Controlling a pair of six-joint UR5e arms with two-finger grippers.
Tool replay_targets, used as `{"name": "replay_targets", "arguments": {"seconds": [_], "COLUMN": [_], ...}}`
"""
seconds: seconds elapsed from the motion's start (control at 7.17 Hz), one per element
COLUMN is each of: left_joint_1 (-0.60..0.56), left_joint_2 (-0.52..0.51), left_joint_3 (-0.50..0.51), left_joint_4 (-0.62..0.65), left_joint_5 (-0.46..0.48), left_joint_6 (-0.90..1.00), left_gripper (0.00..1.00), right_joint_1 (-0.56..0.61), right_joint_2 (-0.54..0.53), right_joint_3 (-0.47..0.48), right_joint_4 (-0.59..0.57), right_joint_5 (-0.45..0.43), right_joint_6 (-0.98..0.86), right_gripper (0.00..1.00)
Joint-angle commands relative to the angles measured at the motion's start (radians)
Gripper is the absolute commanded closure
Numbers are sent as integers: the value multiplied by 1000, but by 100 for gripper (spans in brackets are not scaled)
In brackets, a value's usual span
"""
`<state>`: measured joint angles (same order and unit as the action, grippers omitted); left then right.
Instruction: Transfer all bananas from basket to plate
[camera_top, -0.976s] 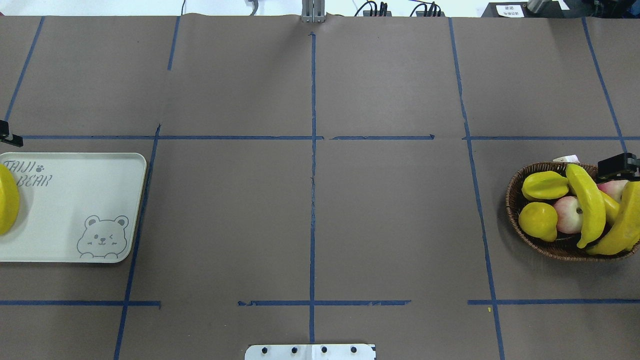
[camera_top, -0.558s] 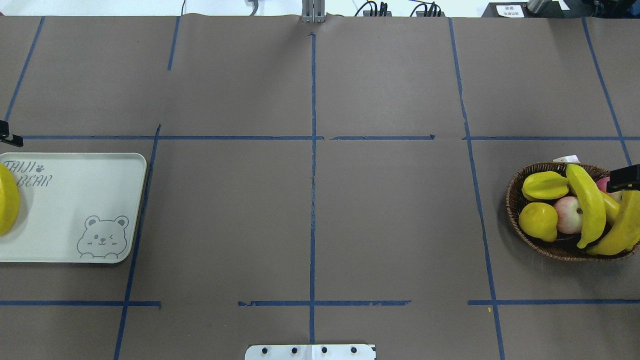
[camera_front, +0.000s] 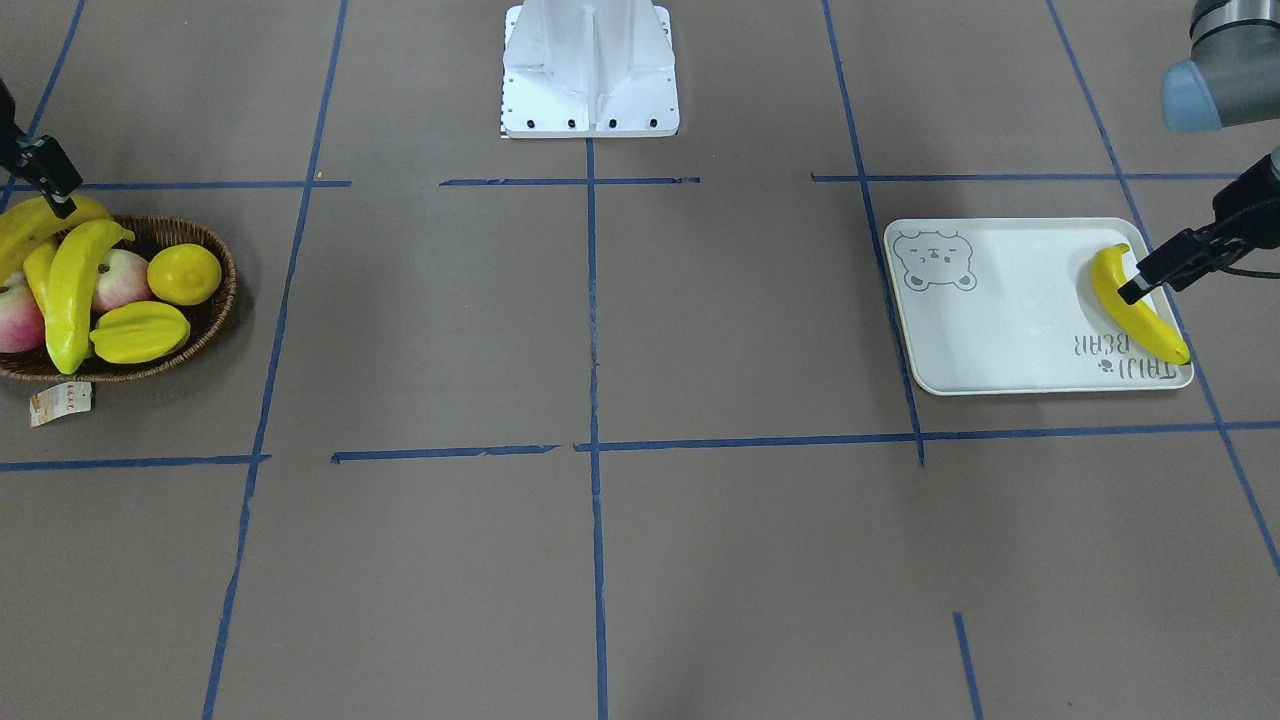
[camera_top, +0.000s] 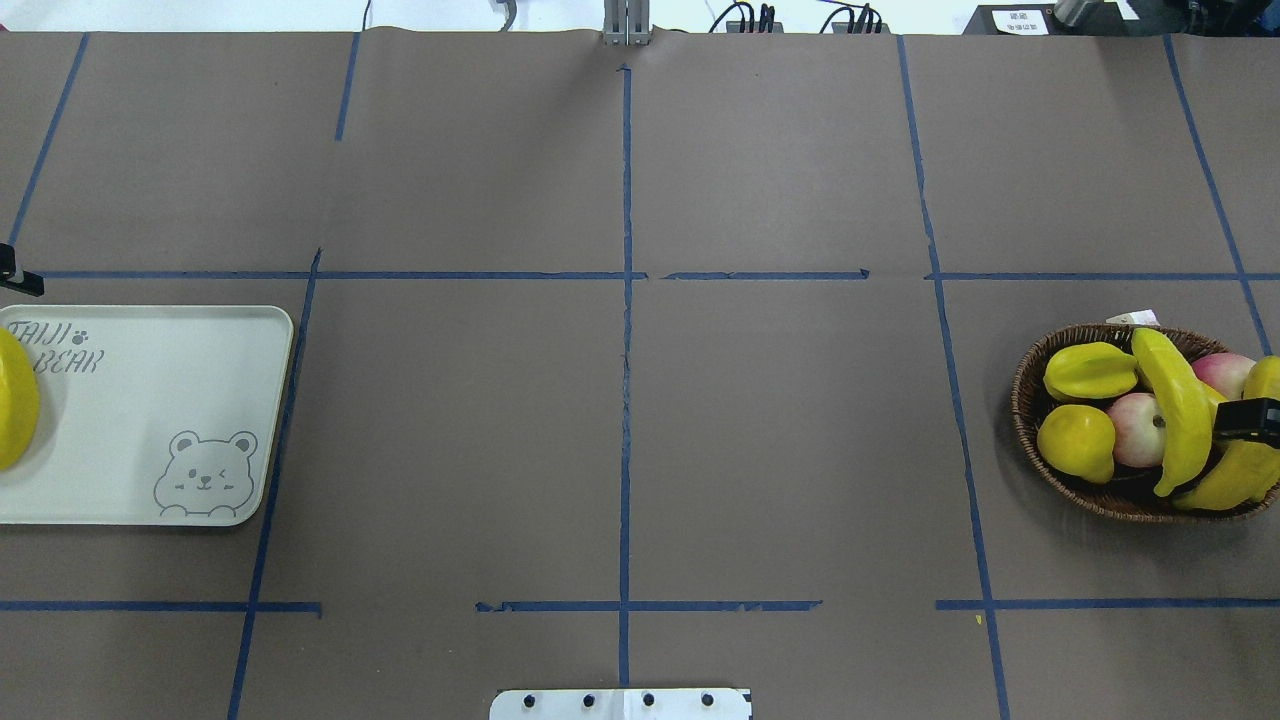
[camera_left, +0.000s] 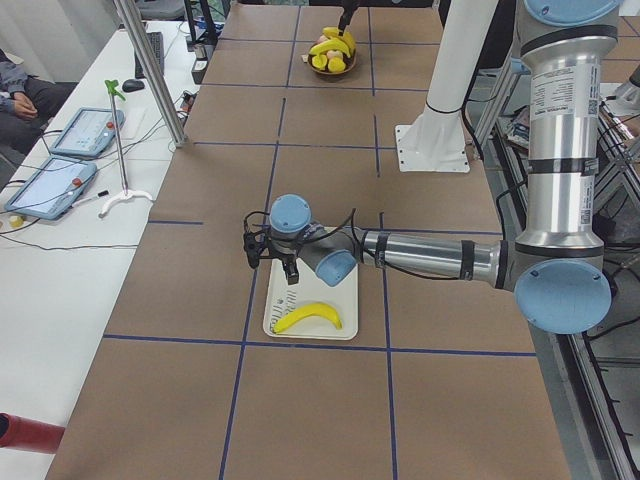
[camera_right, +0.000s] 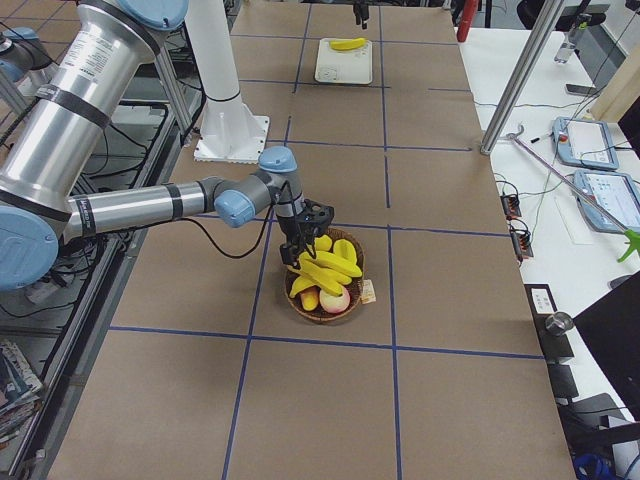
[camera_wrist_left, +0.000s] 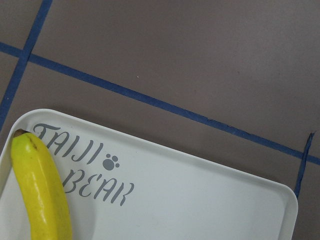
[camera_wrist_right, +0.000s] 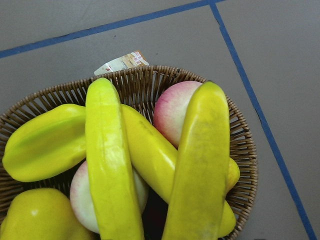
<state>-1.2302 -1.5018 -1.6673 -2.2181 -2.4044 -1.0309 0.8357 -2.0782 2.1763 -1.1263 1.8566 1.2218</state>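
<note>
One banana (camera_front: 1135, 305) lies flat at the outer end of the plate (camera_front: 1010, 320), also seen from the left wrist as banana (camera_wrist_left: 42, 190) on plate (camera_wrist_left: 200, 200). My left gripper (camera_front: 1132, 290) hovers well above it, open and holding nothing. Three bananas (camera_top: 1175, 410) (camera_top: 1240, 470) (camera_top: 1218, 405) rest across other fruit in the basket (camera_top: 1030, 400). My right gripper (camera_top: 1262, 420) is over the rightmost banana (camera_wrist_right: 200, 165), open, with one finger crossing it. Neither wrist view shows any fingers.
In the basket also lie a starfruit (camera_top: 1088, 370), a lemon (camera_top: 1075, 440) and two peaches (camera_top: 1135, 430). A paper tag (camera_front: 60, 402) hangs off the rim. The robot base (camera_front: 590, 65) stands mid-table. Blue tape lines grid the brown table.
My right gripper's finger has moved from the basket's far rim toward the robot, now lying across the rightmost banana. The left gripper and the plate's banana have not moved.
</note>
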Motion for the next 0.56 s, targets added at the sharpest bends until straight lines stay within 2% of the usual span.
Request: {"name": "replay_targets", "arguments": {"seconds": [0.0, 0.42], "left_joint_1": [1, 0], "left_joint_2": [0, 0], "left_joint_3": [0, 0], "left_joint_4": [0, 0], "left_joint_5": [1, 2], "left_joint_6": [0, 5], "left_gripper": [0, 0], "right_joint_1": [-16, -53], "right_joint_2": [-17, 3], "right_joint_3": [-25, -61], "right_joint_4": [14, 11], "right_joint_5": [-11, -22], "right_joint_6": [1, 4], "right_gripper": [4, 8]}}
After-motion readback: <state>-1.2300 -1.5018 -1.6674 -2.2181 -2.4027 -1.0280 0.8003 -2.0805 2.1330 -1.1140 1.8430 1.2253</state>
